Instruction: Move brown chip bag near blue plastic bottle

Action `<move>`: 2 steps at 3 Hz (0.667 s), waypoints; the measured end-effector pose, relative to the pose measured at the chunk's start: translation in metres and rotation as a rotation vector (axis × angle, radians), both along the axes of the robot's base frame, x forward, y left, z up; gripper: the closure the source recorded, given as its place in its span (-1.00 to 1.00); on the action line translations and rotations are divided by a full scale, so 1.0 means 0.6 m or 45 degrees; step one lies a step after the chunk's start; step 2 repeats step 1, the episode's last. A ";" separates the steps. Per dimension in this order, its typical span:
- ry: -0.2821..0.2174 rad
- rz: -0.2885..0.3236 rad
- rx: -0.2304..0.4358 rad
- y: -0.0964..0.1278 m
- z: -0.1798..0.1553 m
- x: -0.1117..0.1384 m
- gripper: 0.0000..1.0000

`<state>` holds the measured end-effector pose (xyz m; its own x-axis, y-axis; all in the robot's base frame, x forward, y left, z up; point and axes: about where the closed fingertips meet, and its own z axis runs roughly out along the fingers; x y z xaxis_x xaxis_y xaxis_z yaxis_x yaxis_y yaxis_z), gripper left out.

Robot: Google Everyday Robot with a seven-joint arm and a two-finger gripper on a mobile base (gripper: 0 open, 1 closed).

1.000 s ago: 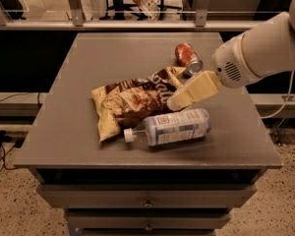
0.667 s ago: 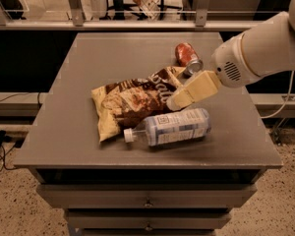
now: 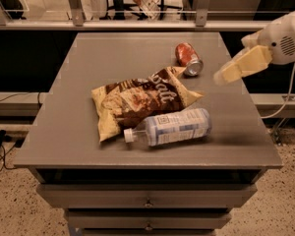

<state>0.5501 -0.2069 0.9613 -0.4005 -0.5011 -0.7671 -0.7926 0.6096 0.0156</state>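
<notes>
The brown chip bag [image 3: 140,102] lies flat in the middle of the grey table [image 3: 59,136], with white "Salt" script on its dark middle and tan ends. The blue plastic bottle [image 3: 172,127] lies on its side right in front of the bag, touching its near edge, white cap pointing left. My gripper [image 3: 225,76] hangs above the table's right side, to the right of the bag and clear of it. It holds nothing.
A small red soda can [image 3: 188,59] lies on its side behind the bag's right end. The table has drawers below its front edge [image 3: 147,201]. A railing [image 3: 137,23] runs behind the table. A cable [image 3: 280,107] hangs at the right.
My gripper has drawn back from the bag's right end, up and to the right. The bag and bottle lie as before.
</notes>
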 end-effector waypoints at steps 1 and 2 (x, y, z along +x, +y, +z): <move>-0.076 0.004 0.008 -0.011 0.052 0.015 -1.00; -0.076 0.004 0.008 -0.011 0.052 0.015 -1.00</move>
